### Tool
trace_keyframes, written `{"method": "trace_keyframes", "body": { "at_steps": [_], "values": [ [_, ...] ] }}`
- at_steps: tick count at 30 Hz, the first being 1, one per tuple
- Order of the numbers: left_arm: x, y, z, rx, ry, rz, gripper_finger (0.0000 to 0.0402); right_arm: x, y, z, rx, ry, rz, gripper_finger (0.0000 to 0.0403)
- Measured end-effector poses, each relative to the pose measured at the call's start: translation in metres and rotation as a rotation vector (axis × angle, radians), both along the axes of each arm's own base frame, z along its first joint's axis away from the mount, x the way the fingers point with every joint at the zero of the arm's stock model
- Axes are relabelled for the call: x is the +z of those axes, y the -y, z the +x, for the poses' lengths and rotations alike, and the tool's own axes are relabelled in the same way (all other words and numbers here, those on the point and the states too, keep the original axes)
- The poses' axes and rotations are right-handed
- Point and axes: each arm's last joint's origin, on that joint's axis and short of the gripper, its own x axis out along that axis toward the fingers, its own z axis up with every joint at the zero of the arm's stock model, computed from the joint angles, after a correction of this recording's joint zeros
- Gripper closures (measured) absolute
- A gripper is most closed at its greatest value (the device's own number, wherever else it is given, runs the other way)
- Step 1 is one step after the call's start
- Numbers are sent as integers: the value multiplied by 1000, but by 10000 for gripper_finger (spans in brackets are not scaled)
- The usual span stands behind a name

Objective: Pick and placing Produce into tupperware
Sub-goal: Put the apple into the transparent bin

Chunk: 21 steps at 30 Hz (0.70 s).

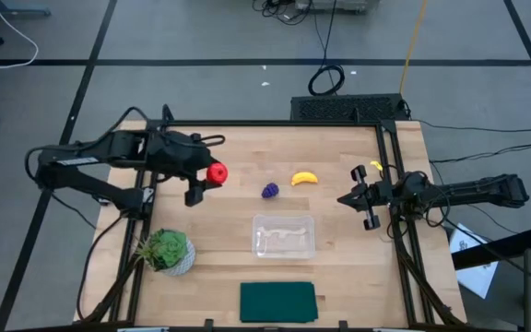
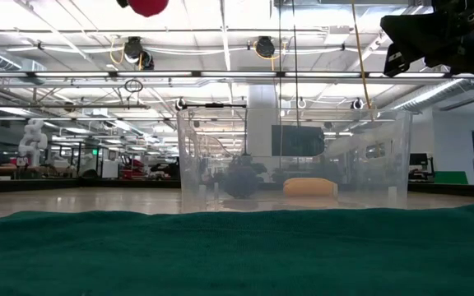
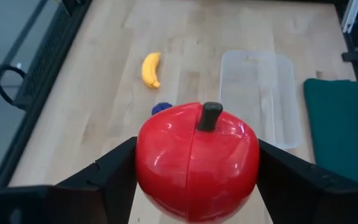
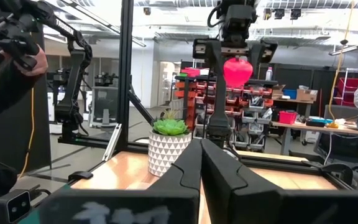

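Item: red fruit (image 1: 217, 172), clenched in my left gripper (image 1: 208, 176), aloft, left of centre frame. Destination: tupperware (image 1: 283, 236), lower centre, empty. Carry level, release low inside. Far right: right gripper (image 1: 362, 203), fingers together, waiting.

A light wooden table (image 1: 229, 267) is carrying everything. A clear plastic tupperware (image 1: 283, 236) is sitting near its middle, with a yellow banana (image 1: 304, 178) and a purple grape bunch (image 1: 270, 190) lying just behind it. A dark green cloth (image 1: 277, 302) is lying at the front edge, and a potted plant (image 1: 165, 251) is standing at the front left.
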Motion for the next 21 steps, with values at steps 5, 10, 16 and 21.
{"method": "trace_keyframes", "body": {
  "at_steps": [5,10,16,21],
  "values": [
    [1,3,-1,0,4,12,132,0,0,0,-3,2,-7,403],
    [1,6,-1,-21,2,16,126,0,0,0,-2,3,-3,403],
    [-1,6,-3,-10,-27,31,140,0,0,0,-1,2,0,403],
    [-11,5,-4,-17,-48,52,129,0,0,0,-1,2,0,403]
  ]
}}
